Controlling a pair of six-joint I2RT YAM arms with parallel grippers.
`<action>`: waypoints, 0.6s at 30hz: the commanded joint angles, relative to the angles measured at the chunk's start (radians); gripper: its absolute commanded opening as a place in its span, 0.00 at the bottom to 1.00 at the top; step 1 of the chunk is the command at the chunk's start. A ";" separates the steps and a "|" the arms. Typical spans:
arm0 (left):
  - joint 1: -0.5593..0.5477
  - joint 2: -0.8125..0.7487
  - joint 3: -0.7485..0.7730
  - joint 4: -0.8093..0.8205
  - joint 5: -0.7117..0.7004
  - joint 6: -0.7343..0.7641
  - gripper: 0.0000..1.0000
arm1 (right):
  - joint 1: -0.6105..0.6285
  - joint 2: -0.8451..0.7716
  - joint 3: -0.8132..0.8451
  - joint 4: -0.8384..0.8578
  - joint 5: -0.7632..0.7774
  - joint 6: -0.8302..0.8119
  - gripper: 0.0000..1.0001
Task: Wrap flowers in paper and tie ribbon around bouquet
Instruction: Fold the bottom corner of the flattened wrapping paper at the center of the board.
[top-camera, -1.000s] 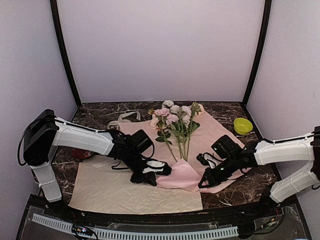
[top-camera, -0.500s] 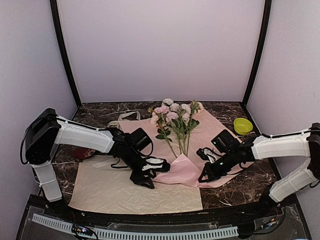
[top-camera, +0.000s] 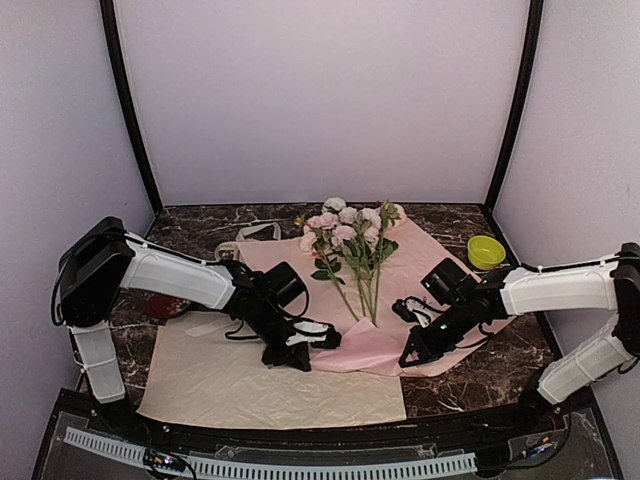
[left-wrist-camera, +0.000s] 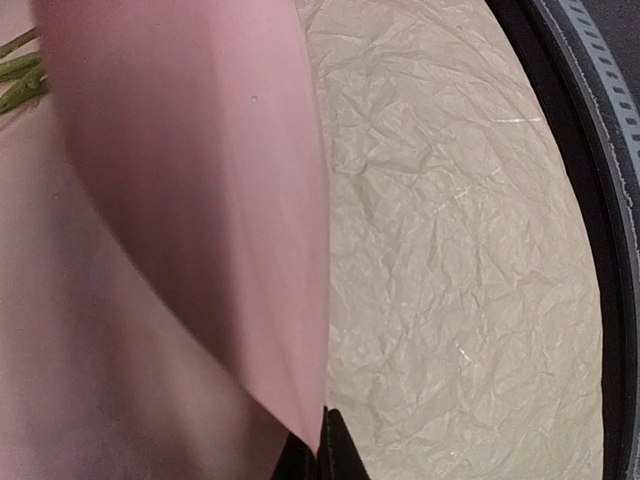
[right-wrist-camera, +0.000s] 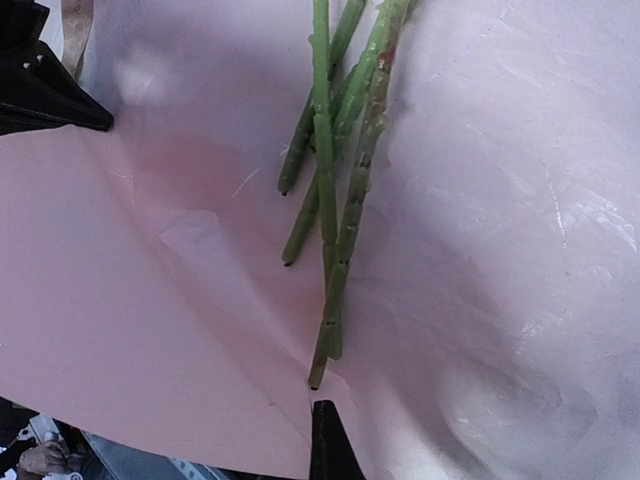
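Paper (top-camera: 425, 252) lies pink and crinkled, near edge curled up toward flowers (top-camera: 345, 232).

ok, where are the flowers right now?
Top view: the flowers lie mid-table on the pink paper, heads toward the back wall, stem ends near the raised fold between the left gripper and right gripper.

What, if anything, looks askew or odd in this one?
Nothing spilled or damaged. The paper lies skewed across the cream sheet, its near corner folded up, pinched by the left gripper and right gripper; that fits wrapping. The flowers lie on it.
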 joint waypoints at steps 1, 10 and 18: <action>-0.003 -0.023 0.013 -0.163 0.014 0.040 0.00 | -0.016 -0.017 0.031 -0.102 0.028 -0.042 0.00; -0.003 -0.043 0.024 -0.193 0.004 0.008 0.02 | -0.015 -0.013 0.060 -0.147 -0.066 -0.095 0.00; 0.002 -0.143 -0.019 0.001 0.082 -0.040 0.55 | -0.016 0.107 0.104 -0.107 -0.073 -0.122 0.00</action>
